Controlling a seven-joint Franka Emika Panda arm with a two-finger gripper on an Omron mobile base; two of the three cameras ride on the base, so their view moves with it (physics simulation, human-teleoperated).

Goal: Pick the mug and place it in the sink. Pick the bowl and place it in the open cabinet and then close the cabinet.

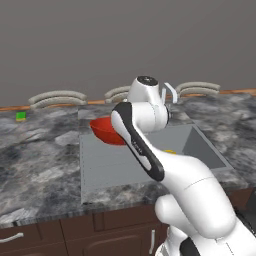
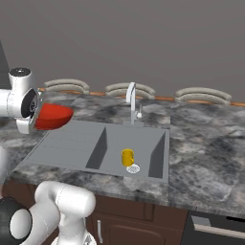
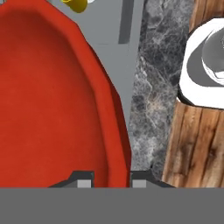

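Bowl (image 3: 52,100) rim pinched between fingers (image 3: 84,183) (one each side).

bright red bowl (image 2: 53,116), yellow mug (image 2: 127,157), flat grey sink (image 2: 72,146), mottled grey stone countertop (image 2: 206,148)

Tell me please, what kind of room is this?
Most likely a kitchen: a grey sink with a curved faucet is set into a stone countertop, and dark wooden cabinets stand below it.
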